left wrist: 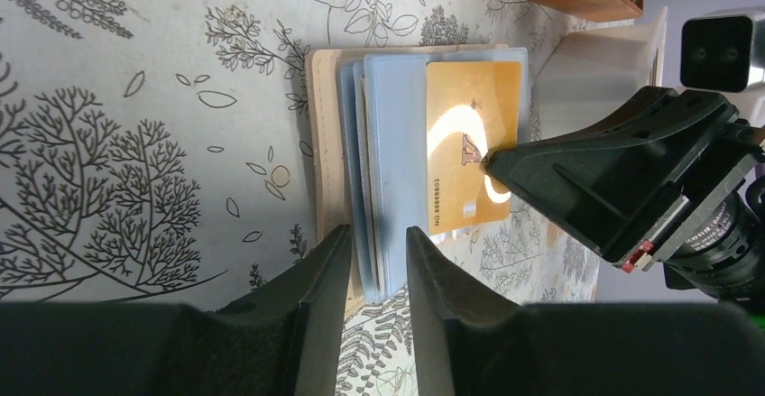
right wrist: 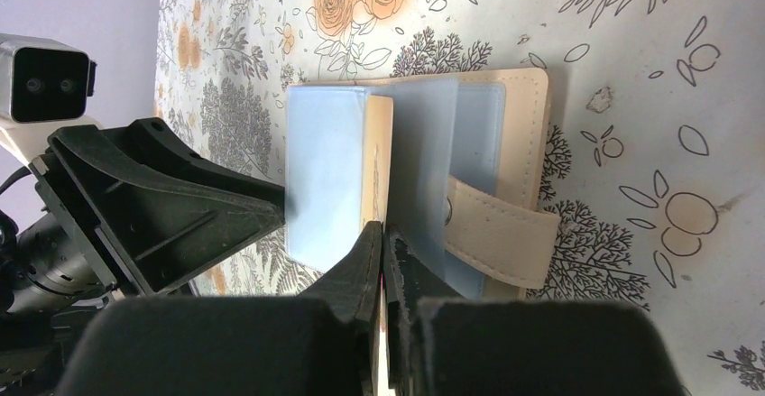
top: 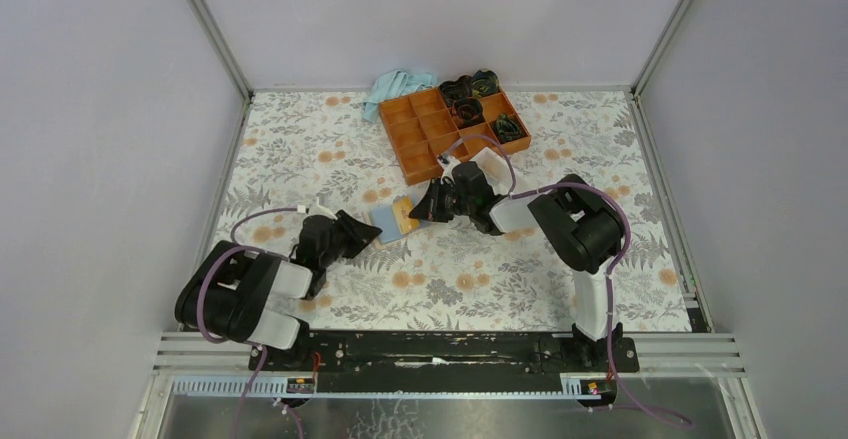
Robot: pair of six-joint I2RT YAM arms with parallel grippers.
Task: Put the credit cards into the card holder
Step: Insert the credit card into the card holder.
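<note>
The tan card holder (top: 385, 221) lies open on the floral cloth, its pale blue sleeves (left wrist: 388, 143) fanned out and its closure tab (right wrist: 505, 234) lying to one side. A gold credit card (left wrist: 469, 143) lies across the top sleeve, and it shows edge-on (right wrist: 374, 161) in the right wrist view. My right gripper (right wrist: 384, 234) is shut on that card's edge. From the opposite side my left gripper (left wrist: 377, 261) straddles the near corner of the sleeves. One finger sits against the tan cover (left wrist: 323, 143), and a gap shows at the other.
An orange compartment tray (top: 440, 129) stands behind the card holder, with black items (top: 470, 89) in its far cells. A light blue cloth (top: 395, 87) lies at the back edge. Grey walls close in both sides.
</note>
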